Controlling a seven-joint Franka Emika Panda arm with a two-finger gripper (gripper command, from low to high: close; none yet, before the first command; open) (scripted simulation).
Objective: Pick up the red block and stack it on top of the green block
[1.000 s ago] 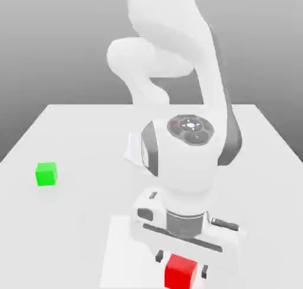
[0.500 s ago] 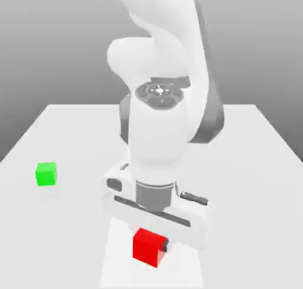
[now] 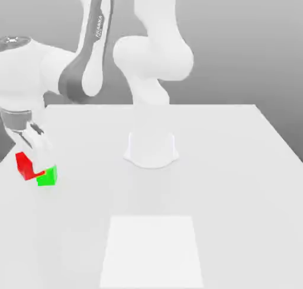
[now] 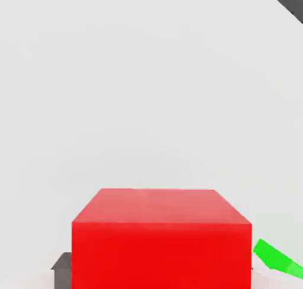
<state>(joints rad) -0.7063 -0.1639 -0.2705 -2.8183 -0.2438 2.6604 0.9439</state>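
My gripper (image 3: 28,161) is shut on the red block (image 3: 24,165) and holds it tilted, just off the table at the exterior view's left. The green block (image 3: 47,176) rests on the table right beside the red one, slightly lower and toward the exterior view's right; the red block overlaps its upper corner. In the hand view the red block (image 4: 160,240) sits between the fingers, with one dark pad (image 4: 61,263) showing at its side. A sliver of the green block (image 4: 277,259) peeks out beside it.
The arm's white base (image 3: 151,148) stands at the middle of the white table (image 3: 237,163). A paler square patch (image 3: 152,249) lies on the table near its front edge. The background beyond the table's edge shows dark in the hand view (image 4: 290,0).
The arm has swung from the table's front toward the exterior view's left, carrying the red block off the pale patch to beside the green block. The green block has not moved.
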